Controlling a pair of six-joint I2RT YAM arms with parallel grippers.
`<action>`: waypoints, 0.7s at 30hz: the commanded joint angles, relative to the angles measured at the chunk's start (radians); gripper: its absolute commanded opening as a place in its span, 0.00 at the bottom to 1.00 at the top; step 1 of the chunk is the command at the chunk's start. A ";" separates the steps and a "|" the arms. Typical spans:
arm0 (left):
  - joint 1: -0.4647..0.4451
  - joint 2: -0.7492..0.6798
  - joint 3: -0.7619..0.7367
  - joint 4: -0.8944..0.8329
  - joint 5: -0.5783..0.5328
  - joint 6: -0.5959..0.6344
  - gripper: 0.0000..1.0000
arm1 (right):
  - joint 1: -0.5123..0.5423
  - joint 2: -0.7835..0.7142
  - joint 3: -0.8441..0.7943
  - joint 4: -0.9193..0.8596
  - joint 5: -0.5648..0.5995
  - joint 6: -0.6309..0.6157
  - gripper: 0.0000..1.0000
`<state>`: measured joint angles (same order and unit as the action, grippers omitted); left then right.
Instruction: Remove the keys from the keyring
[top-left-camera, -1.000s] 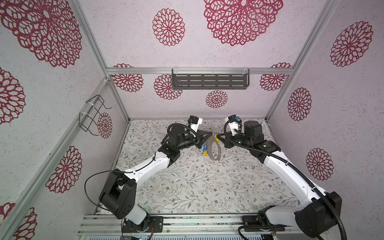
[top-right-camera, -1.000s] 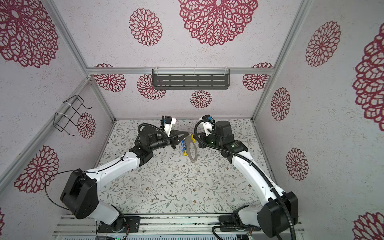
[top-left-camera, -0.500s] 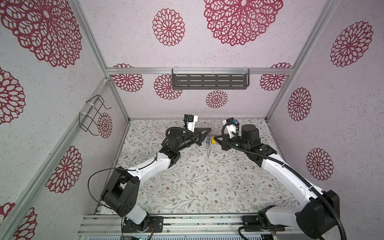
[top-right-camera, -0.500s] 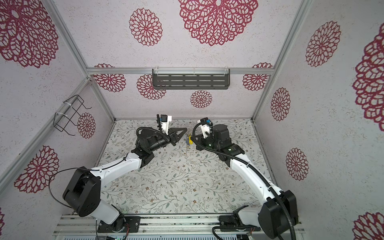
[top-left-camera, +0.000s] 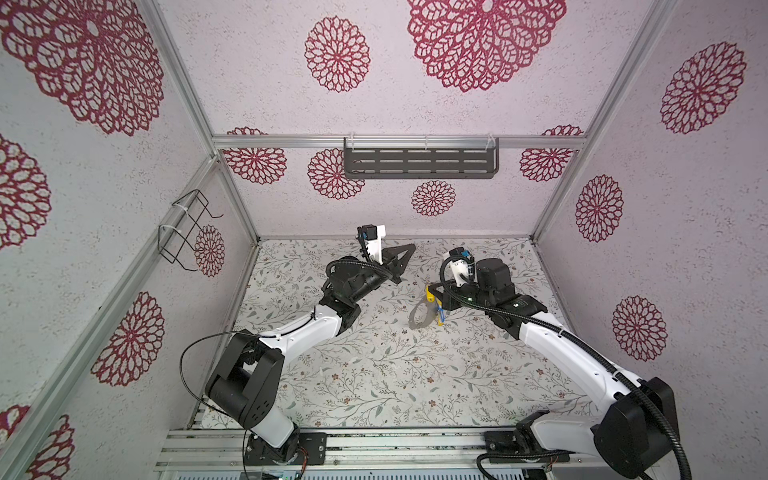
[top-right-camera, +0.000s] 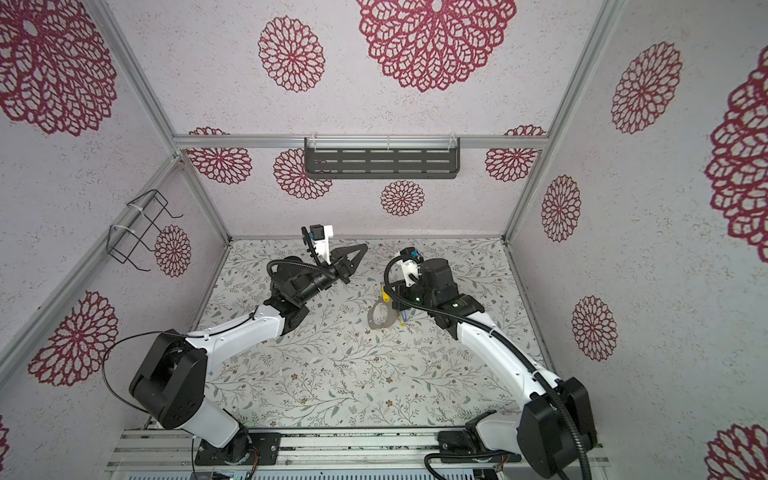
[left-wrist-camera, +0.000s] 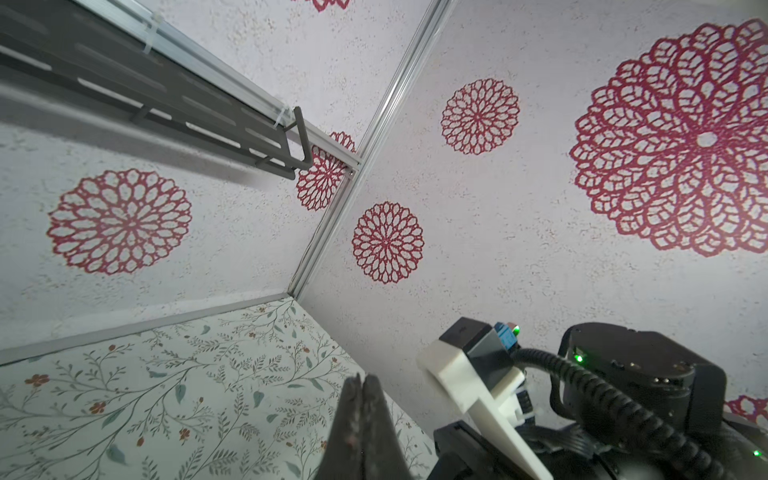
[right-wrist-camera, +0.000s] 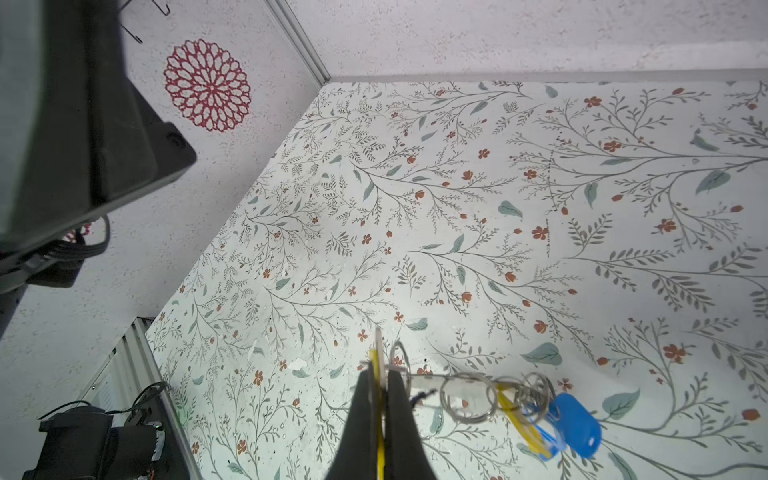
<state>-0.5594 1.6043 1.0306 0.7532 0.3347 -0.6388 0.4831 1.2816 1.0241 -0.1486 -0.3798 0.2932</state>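
Leftward, keyring (top-left-camera: 417, 325) with keys (right-wrist-camera: 575, 424), shelf (top-left-camera: 419, 163), wire basket (top-left-camera: 160, 239)

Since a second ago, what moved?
Left tool backed away from the keyring toward the rear wall, and is shut and empty. Right tool, shut on a yellow key, carried the ring lower in both top views, so the gap between the tools widened. Unchanged: both tools shut, the right one still gripping the key.
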 joint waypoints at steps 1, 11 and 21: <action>0.044 -0.039 0.001 -0.123 0.078 0.075 0.00 | -0.002 -0.033 0.059 0.020 0.012 -0.043 0.00; 0.101 0.011 0.055 -0.475 0.159 0.555 0.39 | -0.031 0.005 0.183 -0.091 -0.067 -0.173 0.00; 0.096 0.103 0.070 -0.246 0.276 0.362 0.43 | -0.041 0.033 0.246 -0.104 -0.131 -0.204 0.00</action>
<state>-0.4557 1.7008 1.0847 0.4080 0.5488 -0.2237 0.4473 1.3228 1.2274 -0.2684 -0.4690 0.1219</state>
